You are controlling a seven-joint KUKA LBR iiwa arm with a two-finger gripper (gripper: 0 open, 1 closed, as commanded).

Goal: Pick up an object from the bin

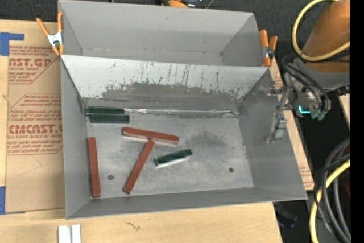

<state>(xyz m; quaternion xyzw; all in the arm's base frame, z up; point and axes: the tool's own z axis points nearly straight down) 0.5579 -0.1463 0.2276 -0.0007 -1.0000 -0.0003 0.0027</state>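
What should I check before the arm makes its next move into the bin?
1. Gripper clear of all pieces: ok, it is over the bin's right wall.
2. Free-lying target: ok, the red bar by the left wall lies alone.
3. Middle red bars separate: not ok, the flat red bar and slanted red bar meet in a T.
4. Green-and-white stick clear of the slanted red bar: cannot tell.
5. Dark green bar away from the back wall: not ok, it lies along its foot.

The arm's orange cover point(333, 25) ran off the right edge. The claw point(275, 135), over the right wall of the bin point(267, 171), was too small to make out clearly.
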